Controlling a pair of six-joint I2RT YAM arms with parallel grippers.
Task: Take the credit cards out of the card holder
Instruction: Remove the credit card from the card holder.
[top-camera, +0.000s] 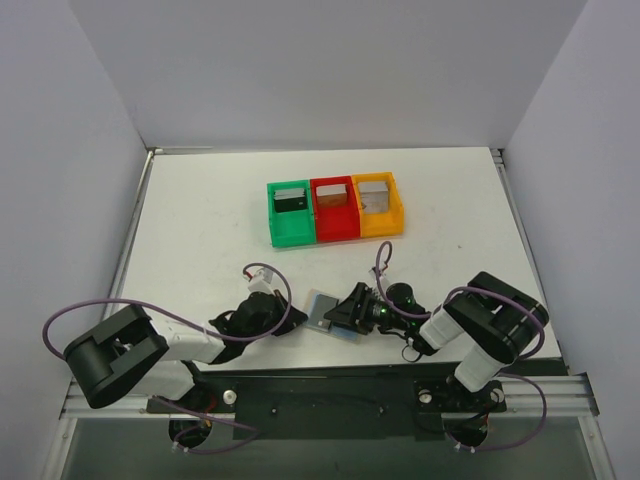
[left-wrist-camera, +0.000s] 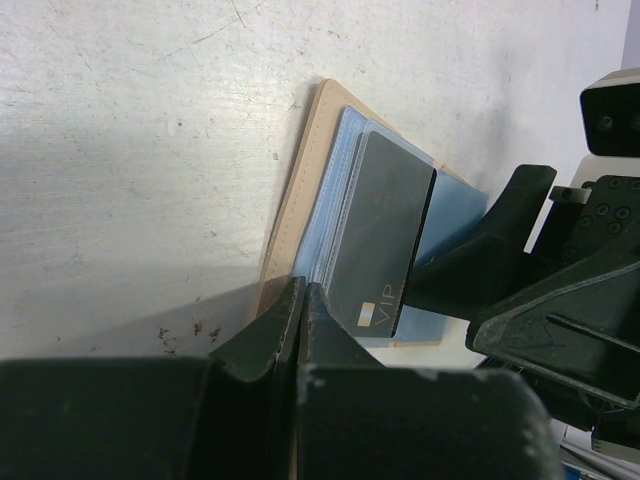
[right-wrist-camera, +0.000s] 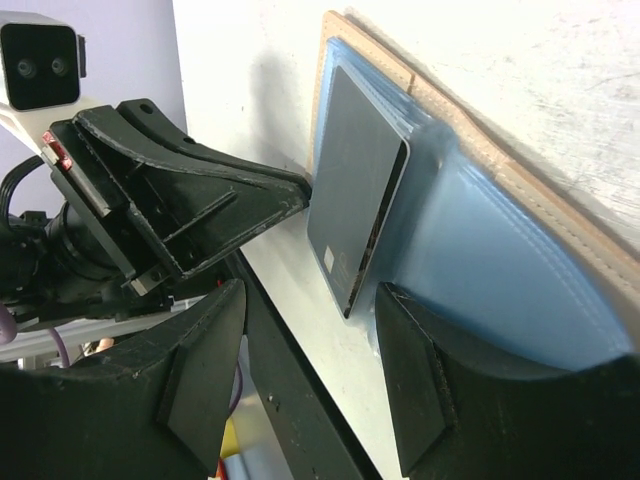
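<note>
The tan card holder (top-camera: 322, 312) lies open on the table between my two grippers, its bluish pocket panels (right-wrist-camera: 500, 260) facing up. A dark credit card (left-wrist-camera: 385, 230) marked VIP sticks partway out of one pocket. My left gripper (left-wrist-camera: 303, 295) is shut, and its tips press on the holder's tan edge (left-wrist-camera: 300, 170). My right gripper (right-wrist-camera: 320, 370) is open. The dark card's (right-wrist-camera: 355, 200) free corner lies between its fingers, one finger (right-wrist-camera: 430, 380) over the blue pocket. Neither finger touches the card.
Green (top-camera: 292, 228), red (top-camera: 336, 224) and orange (top-camera: 381, 220) bins stand in a row at mid-table, each with one card inside. White walls close in the table's left, back and right sides. The arms' mounting rail (top-camera: 330, 385) runs along the near edge.
</note>
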